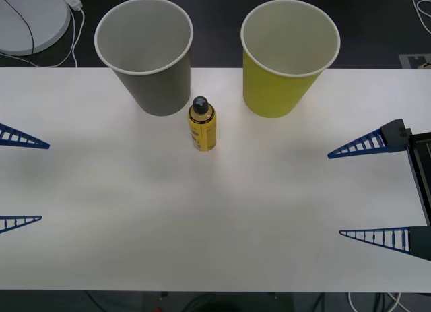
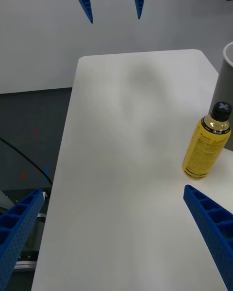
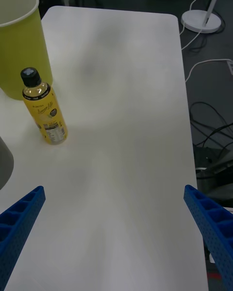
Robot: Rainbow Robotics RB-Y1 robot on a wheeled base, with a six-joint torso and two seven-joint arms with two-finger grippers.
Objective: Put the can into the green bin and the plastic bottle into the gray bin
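The plastic bottle, yellow with a black cap, stands upright on the white table, just in front of the gap between the two bins. Behind it on the left is the gray bin; the green bin is behind it on the right. Both bins stand upright and look empty. The can is out of view. My left gripper hangs open at the table's left edge, and my right gripper is open at the right side. Both are far from the bottle.
A white round base with cables lies on the floor behind the table's far left corner. Dark floor and more cables surround the table. Wide bare tabletop lies between the two grippers and in front of the bottle.
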